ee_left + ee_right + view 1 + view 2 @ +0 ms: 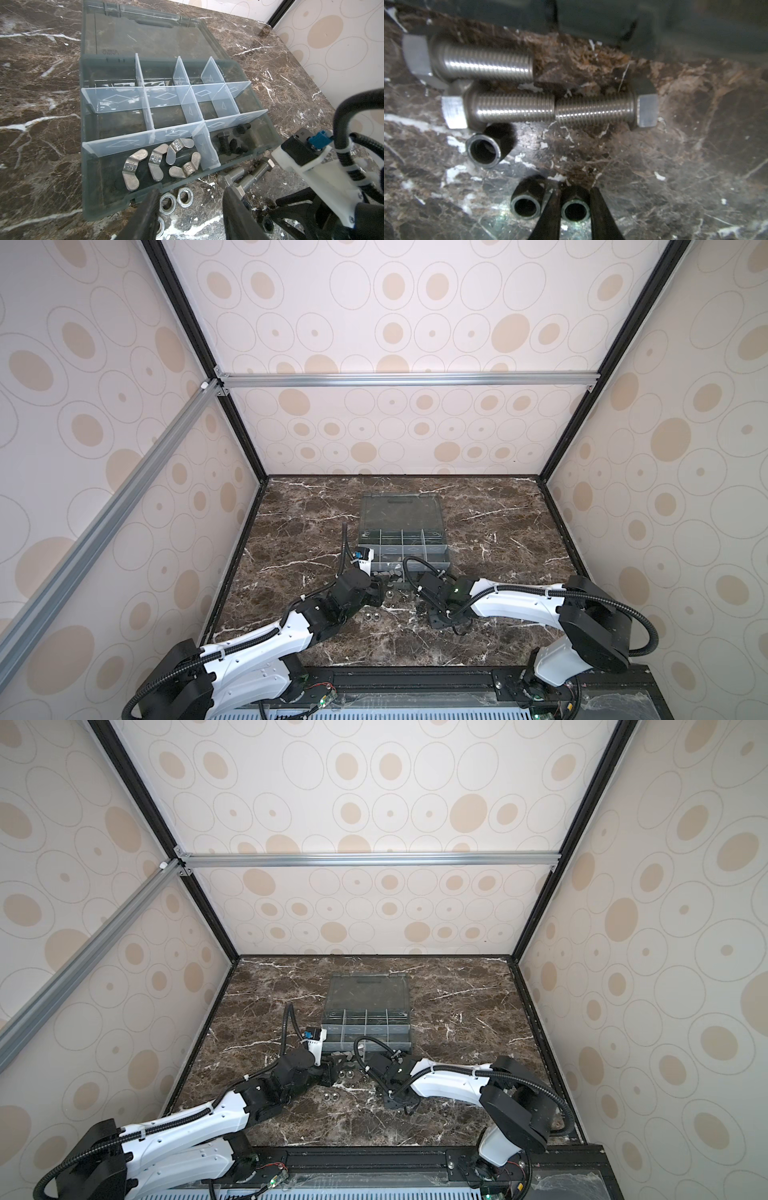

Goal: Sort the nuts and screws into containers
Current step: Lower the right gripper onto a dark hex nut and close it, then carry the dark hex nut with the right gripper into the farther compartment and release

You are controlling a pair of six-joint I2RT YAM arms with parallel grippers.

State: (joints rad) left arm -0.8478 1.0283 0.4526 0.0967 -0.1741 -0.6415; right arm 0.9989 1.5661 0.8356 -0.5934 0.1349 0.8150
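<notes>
Right wrist view: black nut [575, 211] between fingers [551, 216] of right end effector [575, 190].

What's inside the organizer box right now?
Four silver wing nuts lie in the widest compartment; a few black bolts in the one beside it. Other compartments look empty, though the pale dividers hide parts of their floors.

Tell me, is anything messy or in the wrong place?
Nothing looks broken or spilled, but loose pieces lie on the table outside the box: three silver bolts by its front wall, some black nuts and some silver nuts. Wing nuts and black bolts sit in separate compartments.
</notes>
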